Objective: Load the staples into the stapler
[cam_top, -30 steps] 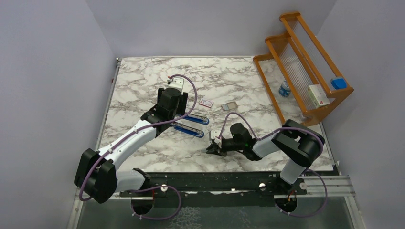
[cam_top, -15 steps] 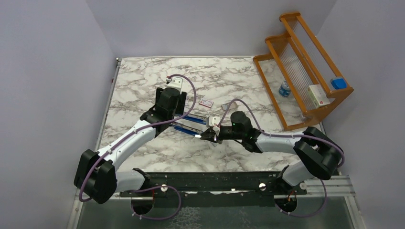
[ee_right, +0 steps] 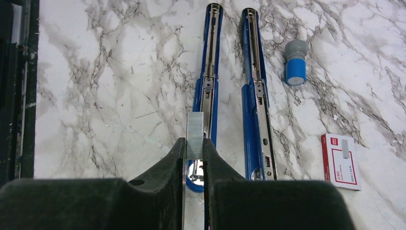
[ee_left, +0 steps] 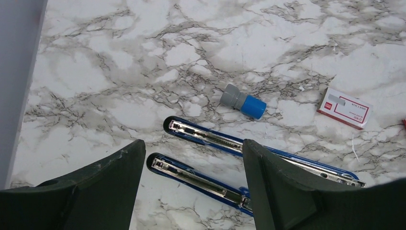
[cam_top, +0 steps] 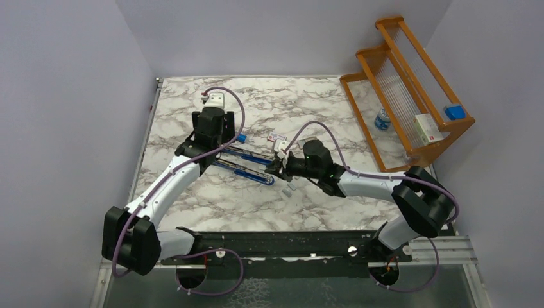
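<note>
**Marble table with two opened blue staplers and one strip of staples held at the end of one**

White-and-grey marble covers the table (cam_top: 192, 205), and two robot arms reach in from its near edge.

Two staplers lie on the table near its middle. Each is folded fully open, and the two long blue bodies rest side by side with their metal channels facing up.

One strip of staples (ee_right: 195, 134), silvery grey, stands upright between the fingers of the right gripper (ee_right: 194, 143), which is closed on it. The right wrist view shows the strip over the near end of the left-hand stapler. Whether the strip touches the channel cannot be told.

The left gripper (ee_left: 191, 143) hangs with its jaws wide apart and holds nothing. It sits above the far ends of the two staplers, one finger to each side.

One staple box (ee_left: 344, 108), flat and white with a red label, lies on the table just beyond the staplers. One small grey cylinder with a blue cap (ee_left: 242, 101) lies on its side, just beside the farther stapler and apart from the box.

One wooden rack (cam_top: 410, 83) stands at the table's far right corner. It holds one white carton (cam_top: 428, 128) and one blue object (cam_top: 455, 111), and one small bottle (cam_top: 382, 119) stands at its foot.
</note>
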You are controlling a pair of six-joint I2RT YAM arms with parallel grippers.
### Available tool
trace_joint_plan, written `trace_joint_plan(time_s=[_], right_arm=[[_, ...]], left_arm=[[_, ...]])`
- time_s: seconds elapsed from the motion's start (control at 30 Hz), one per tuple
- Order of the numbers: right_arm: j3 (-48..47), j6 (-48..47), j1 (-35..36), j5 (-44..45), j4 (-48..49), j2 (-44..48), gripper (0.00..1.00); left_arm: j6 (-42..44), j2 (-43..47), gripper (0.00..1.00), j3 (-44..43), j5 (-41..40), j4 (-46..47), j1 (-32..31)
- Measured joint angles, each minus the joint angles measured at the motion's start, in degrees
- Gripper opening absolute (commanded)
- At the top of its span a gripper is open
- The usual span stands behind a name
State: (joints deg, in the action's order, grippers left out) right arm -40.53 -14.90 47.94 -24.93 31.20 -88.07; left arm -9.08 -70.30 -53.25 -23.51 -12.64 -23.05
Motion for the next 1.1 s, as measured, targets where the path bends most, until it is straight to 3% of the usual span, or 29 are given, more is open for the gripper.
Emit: trace_joint_plan(time_s=[0.3, 0.87, 1.1], right_arm=[[-2.4, 2.7, 0.0, 3.1, -1.1, -3.1, 0.01], [-10.5, 3.9, 0.0, 6.8, -9.0, -5.9, 0.01], [-19.0, 3.9, 0.0, 5.7, -16.5, -10.8, 0.01]], left_arm=[[-1.8, -1.4, 0.78, 0.1, 2.5, -3.5, 5.0], [4.5, -3.6, 0.78, 1.7, -3.4, -1.5, 4.5], [5.2, -5.4, 0.78, 1.7, -3.8, -1.1, 4.7]])
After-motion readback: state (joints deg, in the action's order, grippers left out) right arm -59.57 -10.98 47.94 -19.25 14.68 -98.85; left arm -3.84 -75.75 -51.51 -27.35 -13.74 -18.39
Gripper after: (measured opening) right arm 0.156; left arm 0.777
